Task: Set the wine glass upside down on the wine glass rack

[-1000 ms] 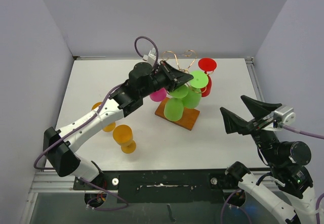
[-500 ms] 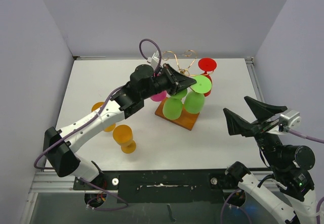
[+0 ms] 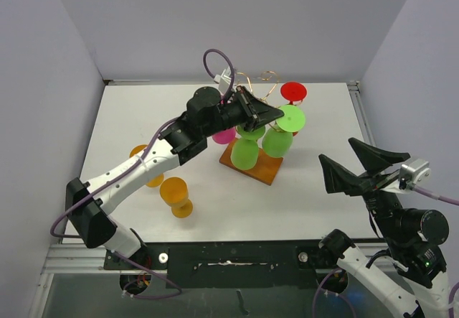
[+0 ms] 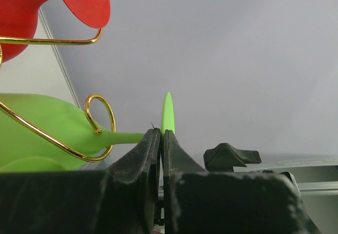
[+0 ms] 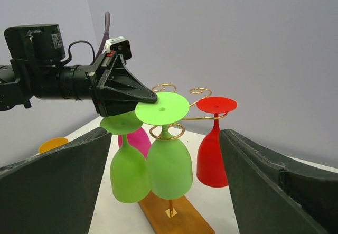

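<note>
The left claw reaches over the wine glass rack from the left and is clenched on the wine glass, a green one, pinching the thin rim of its round foot between both fingers. In the left wrist view the foot shows edge-on, rising out of the narrow slit between the fingertips, with the stem running left through a gold spiral loop into the bowl. The glass hangs upside down, foot up and bowl down, its stem threaded through that curled arm on the right side of the rack, above the brown wooden base. Whether the foot already rests on the wire cannot be told

A second green glass hangs inverted just beside it to the left, their bowls close or touching. A red glass hangs on the far right arm, and a pink glass shows behind the left arm on the rack's left side. Two orange glasses stand on the white worktop well left of the rack, one in plain view and the other partly hidden by the arm

The right claw is held above the near right of the worktop, well apart from the rack, fingers spread wide and grasping nothing
</note>
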{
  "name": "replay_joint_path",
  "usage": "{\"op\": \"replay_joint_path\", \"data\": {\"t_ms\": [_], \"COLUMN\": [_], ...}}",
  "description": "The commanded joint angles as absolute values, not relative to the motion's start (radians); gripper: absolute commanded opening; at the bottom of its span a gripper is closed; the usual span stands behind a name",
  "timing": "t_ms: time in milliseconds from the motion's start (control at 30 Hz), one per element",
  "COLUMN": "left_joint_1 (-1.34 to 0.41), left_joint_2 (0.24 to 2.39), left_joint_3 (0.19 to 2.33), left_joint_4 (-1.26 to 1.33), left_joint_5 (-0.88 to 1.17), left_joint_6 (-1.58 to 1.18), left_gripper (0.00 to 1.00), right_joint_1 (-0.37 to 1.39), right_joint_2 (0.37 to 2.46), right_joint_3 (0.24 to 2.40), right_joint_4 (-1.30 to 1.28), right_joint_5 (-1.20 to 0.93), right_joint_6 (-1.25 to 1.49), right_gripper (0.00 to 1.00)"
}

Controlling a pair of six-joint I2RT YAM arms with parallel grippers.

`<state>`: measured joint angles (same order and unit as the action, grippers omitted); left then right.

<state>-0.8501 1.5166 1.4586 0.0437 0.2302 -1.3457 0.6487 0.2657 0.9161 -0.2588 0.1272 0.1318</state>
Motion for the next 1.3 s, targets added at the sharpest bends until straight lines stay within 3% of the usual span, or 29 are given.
{"op": "replay_joint_path", "data": {"t_ms": [0,967,1267], "left_joint_1": [-0.852,-0.813,-0.813], "left_joint_2": [1.525,1.640,1.638], "left_joint_3": [1.543,1.716,1.732], "left_joint_4": [0.078,-0.183,-0.223], "left_joint_5": [0.260,0.117,0.069], "left_joint_6": [-1.295,-1.039,-0.990], "left_gripper": [0.00,0.00,0.12], "right_joint_1": [0.652,0.658,0.658], "right_joint_2": [0.243,0.229,0.231], "right_joint_3": [0.914,0.907,0.907], "right_joint_4": [-0.219,-0.223,-0.221], "right_joint_5": [0.150,0.163,0.164], "right_joint_6": [0.142,0.141,0.146], "right_gripper": [0.86,0.87,0.87]}}
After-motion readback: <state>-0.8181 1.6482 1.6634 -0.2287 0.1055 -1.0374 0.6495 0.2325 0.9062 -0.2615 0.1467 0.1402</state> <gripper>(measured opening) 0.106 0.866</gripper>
